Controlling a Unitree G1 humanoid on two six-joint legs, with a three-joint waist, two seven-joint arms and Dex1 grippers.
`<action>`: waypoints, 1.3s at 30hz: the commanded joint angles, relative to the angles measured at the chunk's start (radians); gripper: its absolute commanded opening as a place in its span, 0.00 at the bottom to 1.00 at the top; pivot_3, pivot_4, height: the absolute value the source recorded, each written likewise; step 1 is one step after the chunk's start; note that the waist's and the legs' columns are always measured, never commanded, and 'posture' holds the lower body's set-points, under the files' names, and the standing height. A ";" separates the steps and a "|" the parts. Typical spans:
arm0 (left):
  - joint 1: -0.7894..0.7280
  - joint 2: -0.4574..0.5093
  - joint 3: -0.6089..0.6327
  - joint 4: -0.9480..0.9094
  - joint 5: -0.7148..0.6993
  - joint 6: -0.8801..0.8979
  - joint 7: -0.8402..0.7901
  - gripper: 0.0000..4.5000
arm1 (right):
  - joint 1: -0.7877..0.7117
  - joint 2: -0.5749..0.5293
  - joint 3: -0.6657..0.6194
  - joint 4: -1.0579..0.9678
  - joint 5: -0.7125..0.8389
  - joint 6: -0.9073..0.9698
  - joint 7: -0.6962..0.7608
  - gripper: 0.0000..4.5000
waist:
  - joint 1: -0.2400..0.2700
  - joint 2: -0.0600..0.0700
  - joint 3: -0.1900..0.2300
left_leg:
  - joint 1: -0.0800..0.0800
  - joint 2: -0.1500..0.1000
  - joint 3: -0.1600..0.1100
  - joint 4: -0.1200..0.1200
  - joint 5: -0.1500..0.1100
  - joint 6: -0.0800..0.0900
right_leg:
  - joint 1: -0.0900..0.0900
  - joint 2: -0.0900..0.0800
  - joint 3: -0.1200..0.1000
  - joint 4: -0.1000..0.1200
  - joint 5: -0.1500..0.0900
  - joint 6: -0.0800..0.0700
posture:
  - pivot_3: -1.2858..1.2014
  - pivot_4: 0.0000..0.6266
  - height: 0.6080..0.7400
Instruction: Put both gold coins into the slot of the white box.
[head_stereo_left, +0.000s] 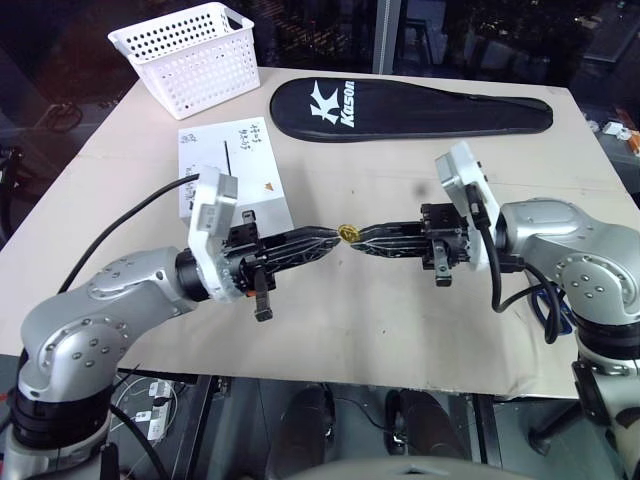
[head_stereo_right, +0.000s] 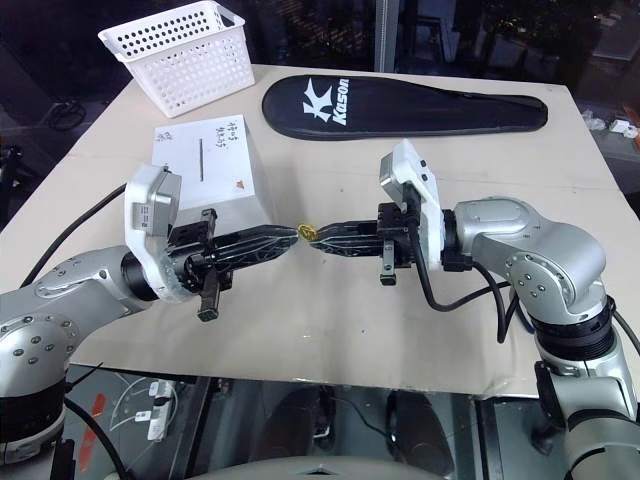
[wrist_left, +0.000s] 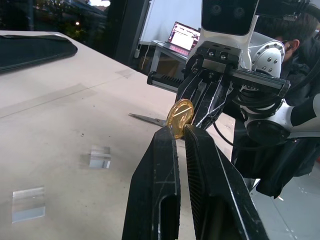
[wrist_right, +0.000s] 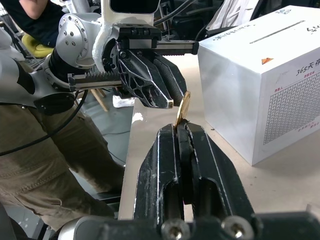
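a two-armed robot is standing at a tan table (head_stereo_left: 400, 320), its grippers meeting tip to tip in mid-air above it. at far left, a white perforated basket (head_stereo_left: 190, 55) is sitting at the table's back corner. just in front of it, the white box (head_stereo_left: 225, 165) is resting with its thin dark slot (head_stereo_left: 227, 157) facing up. the left gripper (head_stereo_left: 335, 237) is reaching in from the left, its jaws slightly open at the edge of a gold coin (head_stereo_left: 347, 233). the right gripper (head_stereo_left: 362, 238) is reaching in from the right, its jaws pressed together on the same coin's edge, so only the right is clamping the coin held on edge between them. behind them, a black kason racket cover (head_stereo_left: 410, 108) is lying across the table's far side. the step in hand appears to be a hand-to-hand pass of a coin. judging from this, one gripper needs to move clear before the other carries the coin over to the slot, edge lined up with the slit. a second coin is not something i can make out.
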 joint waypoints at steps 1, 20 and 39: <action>-0.009 0.002 0.012 -0.022 -0.005 -0.012 0.008 0.07 | -0.011 0.001 0.007 -0.049 0.027 -0.012 0.022 0.00 | 0.000 0.000 0.000 | 0.000 0.000 0.000 0.000 0.000 0.000 | 0.000 0.000 0.000 0.000 0.000 0.000 | 0.52 0.24 1.00; 0.006 0.009 0.006 -0.045 -0.046 0.002 -0.008 0.07 | 0.031 -0.013 0.019 -0.047 0.000 -0.056 0.045 0.00 | 0.000 0.000 0.000 | 0.000 0.000 0.000 0.000 0.000 0.000 | 0.000 0.000 0.000 0.000 0.000 0.000 | 0.52 0.24 1.00; 0.029 0.016 -0.018 -0.050 0.023 -0.016 -0.082 0.07 | 0.023 -0.013 0.019 -0.049 0.010 -0.058 0.058 0.00 | 0.000 0.000 0.000 | 0.000 0.000 0.000 0.000 0.000 0.000 | 0.000 0.000 0.000 0.000 0.000 0.000 | 0.52 0.24 1.00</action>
